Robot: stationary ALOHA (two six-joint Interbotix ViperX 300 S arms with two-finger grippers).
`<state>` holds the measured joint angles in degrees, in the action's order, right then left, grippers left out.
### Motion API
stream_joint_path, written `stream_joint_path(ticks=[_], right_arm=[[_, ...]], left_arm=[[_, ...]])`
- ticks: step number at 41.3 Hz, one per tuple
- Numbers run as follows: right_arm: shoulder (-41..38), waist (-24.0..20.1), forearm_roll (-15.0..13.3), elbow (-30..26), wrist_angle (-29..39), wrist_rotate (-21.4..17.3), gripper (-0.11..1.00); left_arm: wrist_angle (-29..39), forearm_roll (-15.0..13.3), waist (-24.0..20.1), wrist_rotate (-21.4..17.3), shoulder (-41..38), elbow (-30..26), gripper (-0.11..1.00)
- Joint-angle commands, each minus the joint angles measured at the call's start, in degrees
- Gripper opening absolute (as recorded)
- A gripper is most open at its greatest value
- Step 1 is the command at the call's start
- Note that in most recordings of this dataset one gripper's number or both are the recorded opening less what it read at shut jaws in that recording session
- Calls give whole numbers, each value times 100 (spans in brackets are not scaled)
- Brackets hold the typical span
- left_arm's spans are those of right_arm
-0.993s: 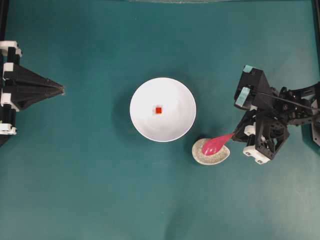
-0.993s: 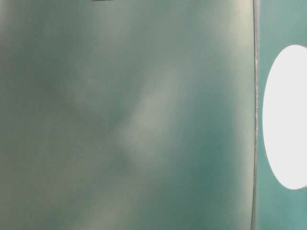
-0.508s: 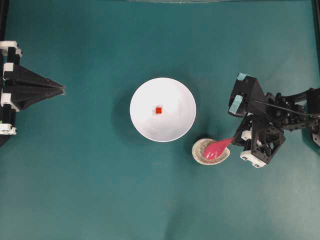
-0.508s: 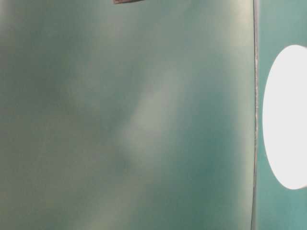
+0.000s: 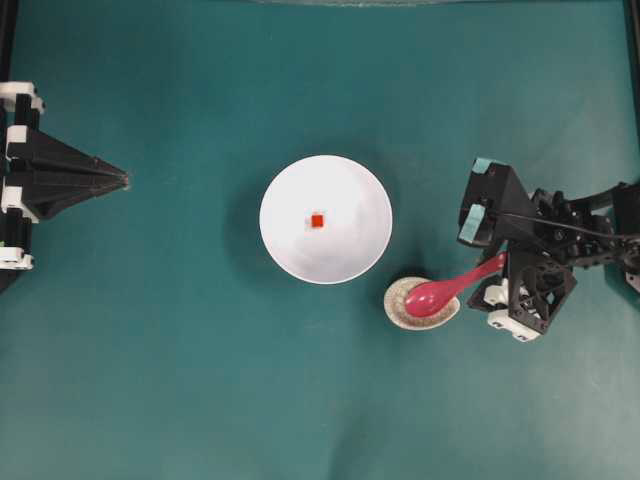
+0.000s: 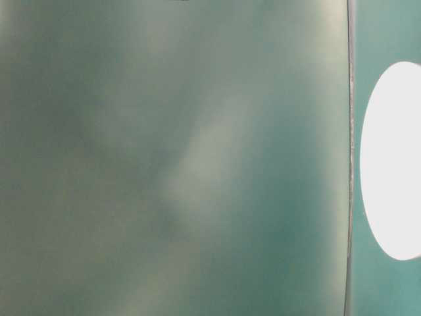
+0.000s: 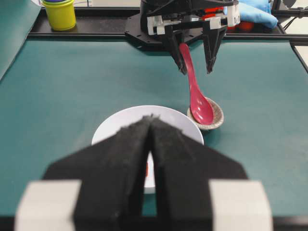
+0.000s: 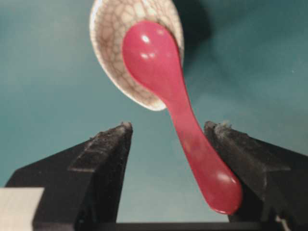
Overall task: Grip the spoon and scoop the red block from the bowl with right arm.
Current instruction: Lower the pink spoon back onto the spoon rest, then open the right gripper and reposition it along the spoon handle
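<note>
The pink spoon lies with its scoop in a speckled oval rest, just right of the white bowl. The red block sits inside the bowl. My right gripper stands open around the spoon's handle. In the right wrist view the handle lies against the right-hand finger, with a wide gap to the other finger. From the left wrist view the spoon slopes down between the right gripper's spread fingers. My left gripper is shut and empty at the far left.
A yellow cup and a blue glove sit beyond the table's far rail. The table-level view is blurred, showing only green and part of the bowl.
The right jaws have spread apart off the spoon's handle. The spoon has settled lower onto the rest, with more handle showing. The left arm has not moved.
</note>
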<state>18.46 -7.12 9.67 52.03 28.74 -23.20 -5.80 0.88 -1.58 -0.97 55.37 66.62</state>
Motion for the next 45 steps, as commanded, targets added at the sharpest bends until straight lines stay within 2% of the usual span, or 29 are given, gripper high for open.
stream_joint_path(ticks=[1, 7, 18, 28, 32, 45], right_arm=[[53, -105, -176, -53, 35, 26, 62], [53, -299, -387, -44, 35, 35, 62], [53, -562, -396, -35, 114, 35, 63], [79, -606, -457, -18, 448, 53, 63], [149, -606, -571, 26, 536, 53, 63], [308, -606, -870, 149, 396, 53, 63]], left_arm=[[-62, 18, -18, 0, -18, -149, 0], [-53, 18, -18, 0, -26, -149, 0], [-53, 18, -9, 9, -18, -149, 0], [-44, 18, -18, 26, -26, -149, 0], [-44, 18, -18, 44, -18, -149, 0], [-35, 18, -18, 97, -26, -149, 0]])
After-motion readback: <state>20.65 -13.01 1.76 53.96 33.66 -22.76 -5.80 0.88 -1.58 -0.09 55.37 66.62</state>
